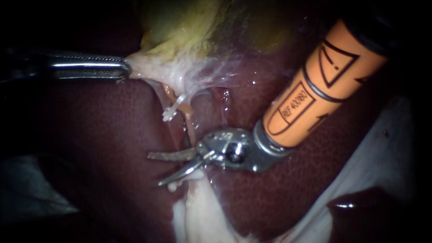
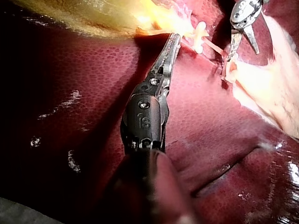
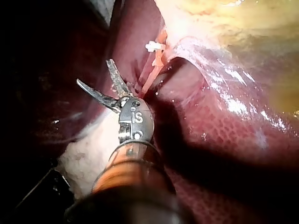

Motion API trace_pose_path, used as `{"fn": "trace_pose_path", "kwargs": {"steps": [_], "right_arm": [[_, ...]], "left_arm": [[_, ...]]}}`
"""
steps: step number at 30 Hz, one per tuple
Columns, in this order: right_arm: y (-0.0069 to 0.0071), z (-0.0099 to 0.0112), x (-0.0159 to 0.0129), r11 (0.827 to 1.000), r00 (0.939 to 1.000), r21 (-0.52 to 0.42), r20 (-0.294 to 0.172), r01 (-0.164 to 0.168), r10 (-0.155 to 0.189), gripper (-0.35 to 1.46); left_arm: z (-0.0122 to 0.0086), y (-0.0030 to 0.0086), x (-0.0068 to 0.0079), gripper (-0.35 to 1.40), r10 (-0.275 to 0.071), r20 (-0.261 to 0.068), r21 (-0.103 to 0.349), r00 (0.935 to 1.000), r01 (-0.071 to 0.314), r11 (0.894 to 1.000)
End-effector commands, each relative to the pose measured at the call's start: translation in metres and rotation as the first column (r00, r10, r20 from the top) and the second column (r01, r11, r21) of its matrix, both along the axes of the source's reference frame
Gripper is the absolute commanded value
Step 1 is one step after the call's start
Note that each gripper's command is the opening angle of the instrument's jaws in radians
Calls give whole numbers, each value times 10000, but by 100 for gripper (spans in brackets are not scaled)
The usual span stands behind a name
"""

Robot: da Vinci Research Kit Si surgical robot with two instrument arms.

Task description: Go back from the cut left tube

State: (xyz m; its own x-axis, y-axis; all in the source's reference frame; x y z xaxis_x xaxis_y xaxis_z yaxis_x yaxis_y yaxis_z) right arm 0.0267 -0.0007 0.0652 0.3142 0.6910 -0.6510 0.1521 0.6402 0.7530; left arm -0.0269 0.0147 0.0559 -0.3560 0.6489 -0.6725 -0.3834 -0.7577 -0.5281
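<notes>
Tube [image 1: 190, 123], thin and orange with a white clip [image 1: 173, 108] across its upper part, runs down over the liver [image 1: 99, 135] from the pale tissue [image 1: 153, 67] under the yellow gallbladder [image 1: 180, 27]. The right instrument [image 1: 154, 170] lies at the tube's lower end, its end effector of two blades spread apart with nothing between them, the tube just beside the hinge. The left instrument [image 1: 123, 69] has its end effector clamped on the pale tissue's edge

Left instrument [image 1: 122, 68], shaft lost in darkness
</notes>
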Motion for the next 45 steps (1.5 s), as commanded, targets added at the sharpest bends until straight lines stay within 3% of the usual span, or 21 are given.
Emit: {"fn": "trace_pose_path", "kwargs": {"steps": [1, 4, 6, 8, 10, 11, 13, 14, 15, 18, 21, 23, 25, 32, 38, 45], "right_arm": [[0, -3, -9, 9987, 9997, -461, 28, -224, 225, 144], [1, -16, -41, 9792, 9956, -1820, 120, -894, 931, 144], [4, -22, -58, 9594, 9936, -2645, 284, -982, 1095, 144], [9, -29, -74, 9392, 9914, -3338, 707, -803, 1099, 144], [14, -37, -92, 9156, 9850, -4011, 1458, -266, 925, 144], [17, -40, -100, 9043, 9799, -4269, 1803, -1, 852, 144], [21, -46, -118, 8716, 9614, -4857, 2649, 665, 742, 144], [23, -49, -127, 8560, 9483, -5077, 3083, 974, 749, 144], [24, -52, -133, 8486, 9393, -5159, 3351, 1175, 737, 144], [33, -60, -149, 8304, 9165, -5370, 3902, 1487, 882, 144], [41, -67, -158, 8143, 9011, -5600, 4173, 1525, 1182, 144], [44, -69, -160, 8168, 8990, -5560, 4218, 1539, 1178, 144], [45, -70, -162, 8259, 9078, -5409, 4090, 1592, 929, 144], [44, -70, -162, 8269, 9070, -5396, 4105, 1580, 945, 144], [44, -70, -163, 8270, 9055, -5378, 4146, 1635, 906, 144], [44, -70, -164, 8270, 9056, -5379, 4144, 1638, 902, 144]], "left_arm": [[1, 1, 0, -35, -1, -2, -3, 10000, 1, 10000], [3, 2, 2, -35, -13, -16, -13, 10000, 13, 10000], [4, 2, 3, -35, -7, -13, -14, 10000, 7, 10000], [4, 3, 4, -35, -26, -32, -24, 10000, 26, 10000], [4, 3, 4, -35, -25, -32, -24, 10000, 25, 10000], [4, 3, 4, -35, -26, -32, -24, 10000, 25, 10000], [4, 3, 4, -35, -25, -32, -24, 10000, 25, 10000], [4, 3, 4, -35, -25, -32, -24, 10000, 25, 10000], [4, 3, 4, -35, -25, -32, -24, 10000, 25, 10000], [5, 3, 4, -35, -25, -32, -24, 10000, 25, 10000], [5, 3, 4, -35, -24, -31, -24, 10000, 24, 10000], [5, 3, 4, -35, -25, -32, -24, 10000, 25, 10000], [6, 3, 3, -35, -26, -34, -29, 10000, 26, 10000], [31, -8, -9, -35, -83, -106, -182, 9999, 81, 9998], [62, -19, -31, -35, 177, -141, -102, 9997, -178, 9998], [70, -19, -37, -35, 226, -136, -29, 9997, -226, 9997]]}}
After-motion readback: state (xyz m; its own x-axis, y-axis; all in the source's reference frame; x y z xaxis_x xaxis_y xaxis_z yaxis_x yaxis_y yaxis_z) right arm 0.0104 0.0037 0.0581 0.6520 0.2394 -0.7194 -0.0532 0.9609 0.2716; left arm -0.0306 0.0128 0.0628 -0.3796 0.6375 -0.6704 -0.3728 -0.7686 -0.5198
